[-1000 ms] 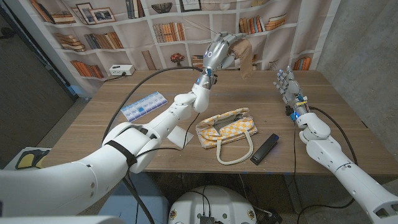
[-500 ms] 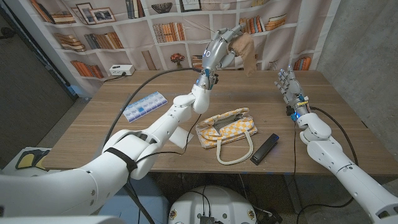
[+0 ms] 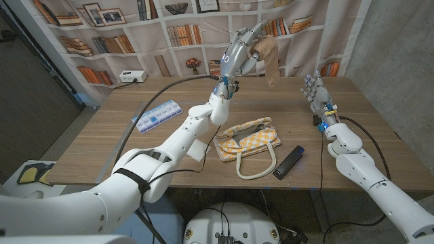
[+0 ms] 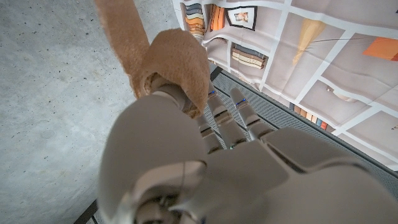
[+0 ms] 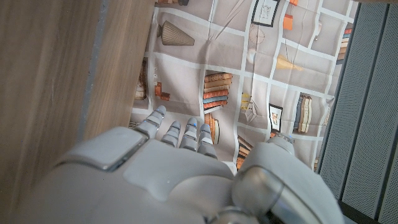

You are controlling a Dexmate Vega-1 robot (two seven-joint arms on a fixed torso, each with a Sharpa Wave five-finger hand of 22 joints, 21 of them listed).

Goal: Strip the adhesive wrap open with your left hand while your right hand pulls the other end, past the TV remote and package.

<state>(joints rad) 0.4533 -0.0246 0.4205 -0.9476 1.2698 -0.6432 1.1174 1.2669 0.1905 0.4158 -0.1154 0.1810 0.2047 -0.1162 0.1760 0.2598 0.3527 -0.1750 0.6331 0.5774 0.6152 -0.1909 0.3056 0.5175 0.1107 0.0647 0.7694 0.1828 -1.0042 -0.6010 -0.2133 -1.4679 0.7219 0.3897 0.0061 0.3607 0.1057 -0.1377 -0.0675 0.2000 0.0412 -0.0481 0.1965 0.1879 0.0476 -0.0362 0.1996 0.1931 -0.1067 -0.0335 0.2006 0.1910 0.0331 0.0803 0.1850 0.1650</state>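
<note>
Your left hand [image 3: 239,55] holds the tan wrap [image 3: 266,54] high above the table's far side, its tail dangling. Bring your right hand [image 3: 313,91], empty with fingers apart, across to pinch that tail before pulling.

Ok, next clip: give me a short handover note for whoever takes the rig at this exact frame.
Left hand: raised high over the table's far side, holding the tan adhesive wrap; a loose tail hangs down from it.
Right hand: upright above the table's right side, fingers apart, holding nothing, clear of the wrap.
On the table: black TV remote beside the checkered bag; blue-and-white package to the left.
Done: wrap lifted.
Left: right hand takes the free end, then pull apart.
</note>
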